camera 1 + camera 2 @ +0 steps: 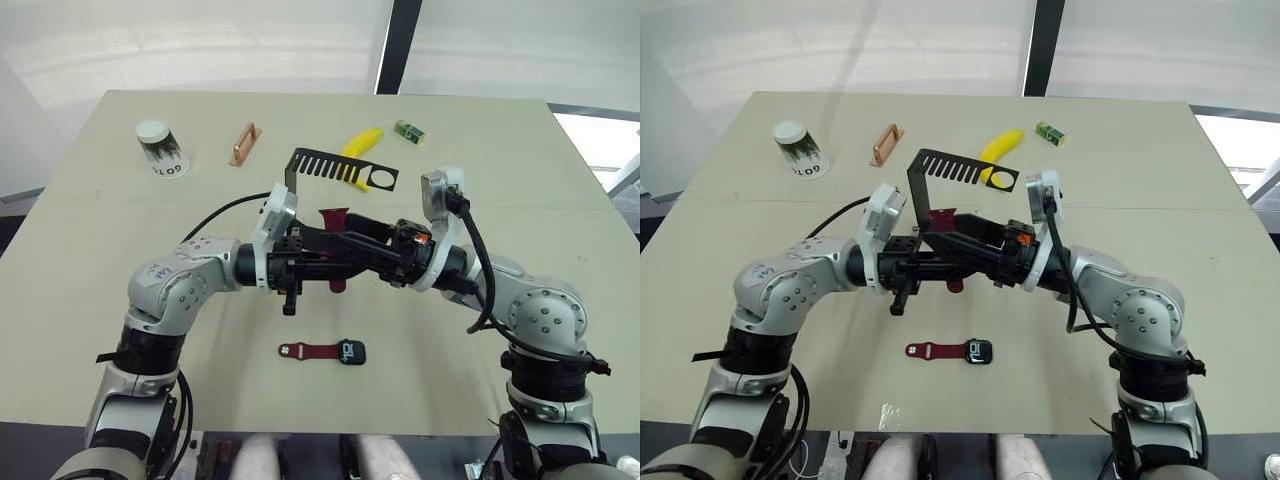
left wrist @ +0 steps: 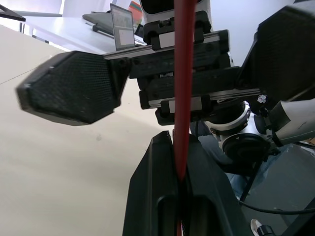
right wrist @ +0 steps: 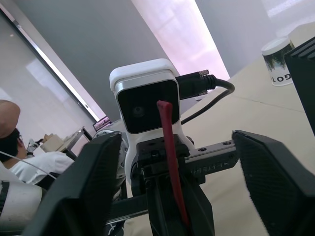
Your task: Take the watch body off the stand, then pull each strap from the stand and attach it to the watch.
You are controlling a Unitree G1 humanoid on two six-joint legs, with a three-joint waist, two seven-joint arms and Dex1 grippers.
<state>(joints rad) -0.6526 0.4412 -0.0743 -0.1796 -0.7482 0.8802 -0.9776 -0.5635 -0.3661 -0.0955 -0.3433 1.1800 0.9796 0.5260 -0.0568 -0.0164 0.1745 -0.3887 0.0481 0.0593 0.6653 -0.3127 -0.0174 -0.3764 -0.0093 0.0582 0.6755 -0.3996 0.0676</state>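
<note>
We hold second strap (image 1: 333,222) mid-frame, left gripper (image 2: 179,172) clamped on it, right gripper (image 3: 172,187) fingers apart; transfer slowly toward watch body (image 1: 351,351).

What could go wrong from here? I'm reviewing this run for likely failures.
1. The left gripper pinches the loose strap by its middle only, so it could bend or slip if the open right gripper closes on it off-centre.
2. The stand sits just behind both grippers; a swing might tip it.
3. The watch body lies unheld on the table, so it may slide during attachment.
</note>
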